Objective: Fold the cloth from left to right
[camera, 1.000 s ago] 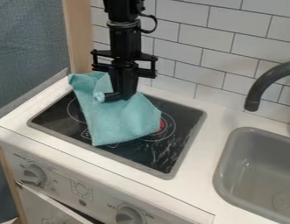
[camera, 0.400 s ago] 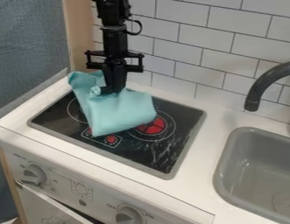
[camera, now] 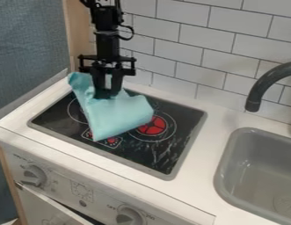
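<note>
in the camera view, the black gripper [camera: 107,93] comes down from the top edge, a little left of the middle, and its tips are at the upper part of the light blue cloth [camera: 121,116]. the two fingers stand apart from each other, with a gap between them, so the gripper is opened, and it does not clench the cloth. the cloth lies on the black cooktop [camera: 165,154], over its left and back part. one narrow corner of the cloth goes up to the back left, past the cooktop frame, and is near the wooden post [camera: 80,35]. the wider part is spread to the right and to the front, with some creases, and its lower corner points to the front of the cooktop, beside small red marks. the right side of the cloth reaches the red burner mark [camera: 152,127], of which the larger part can be seen.

around the cooktop there is the white counter [camera: 197,184]. to the right, the grey sink [camera: 253,171] is set in this counter, and the dark grey faucet [camera: 267,83] bends over it from the right edge. behind is a wall of white tiles [camera: 200,39]. below the counter, on the front panel, there are two grey knobs, the left knob [camera: 33,176] and the right knob [camera: 129,216]. at the left edge there is a grey-blue surface [camera: 30,48]
</note>
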{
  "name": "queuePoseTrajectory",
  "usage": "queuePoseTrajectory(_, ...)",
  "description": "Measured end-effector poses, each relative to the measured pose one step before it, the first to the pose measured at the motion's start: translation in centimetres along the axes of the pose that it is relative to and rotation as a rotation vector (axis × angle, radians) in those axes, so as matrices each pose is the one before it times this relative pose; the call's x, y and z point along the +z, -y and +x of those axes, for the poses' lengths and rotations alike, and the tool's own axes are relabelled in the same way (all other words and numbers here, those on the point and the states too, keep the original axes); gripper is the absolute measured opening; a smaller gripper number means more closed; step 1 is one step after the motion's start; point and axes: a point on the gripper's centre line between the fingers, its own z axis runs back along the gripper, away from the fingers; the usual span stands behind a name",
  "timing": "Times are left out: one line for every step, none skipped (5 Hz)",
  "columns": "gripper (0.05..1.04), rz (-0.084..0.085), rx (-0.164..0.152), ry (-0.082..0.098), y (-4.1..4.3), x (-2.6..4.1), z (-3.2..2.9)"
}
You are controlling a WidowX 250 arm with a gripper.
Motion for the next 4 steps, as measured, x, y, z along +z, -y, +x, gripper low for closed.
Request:
queuePoseTrajectory(0.865, 0.0, 0.0061, -0.0061, 0.0, 0.0, -0.097)
queuePoseTrajectory(1.022, -0.003, 0.0023, -0.0061, 0.047, 0.0, -0.097)
queuePoseTrajectory(1.005, -0.0104, -0.0007, -0.02, 0.167, 0.065, -0.339)
queuePoseTrajectory(0.998, -0.0385, -0.0105, 0.0324, 0.66, 2.497, -0.44)
